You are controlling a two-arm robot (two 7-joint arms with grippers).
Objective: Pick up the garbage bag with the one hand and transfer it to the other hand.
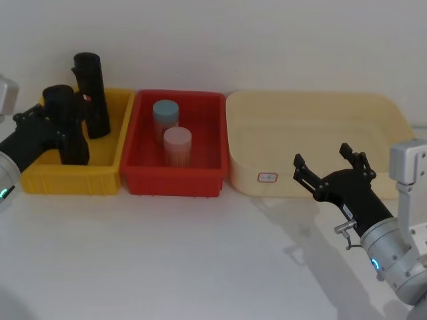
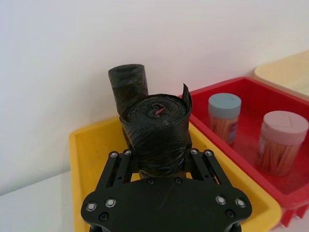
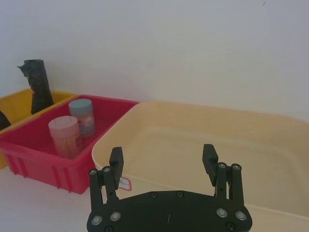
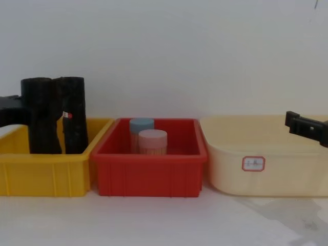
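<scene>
garbage bag (image 4: 43,118) foot hidden, label (image 4: 253,163) unreadable — tiny

Left gripper (image 2: 159,162): matte black, with a flat angular base plate. Silver screws (image 2: 110,202) sit in pairs at the plate's corners, and more at the finger joints. Behind it the left arm (image 1: 5,175) is a rounded silver-grey shell with a cyan-green light (image 1: 4,194) and a pale grey block (image 1: 5,95) just above the wrist.

Right gripper (image 3: 163,157): same black plate and same silver screw pairs, with two linked fingers ending in blocky tips. Behind it the right arm (image 1: 390,250) is a fat silver-grey cylinder with a blue ring light (image 1: 375,264). A small metal clip (image 1: 344,231) sits at the gripper's base, and a light grey box (image 1: 408,163) is beside the wrist.
</scene>
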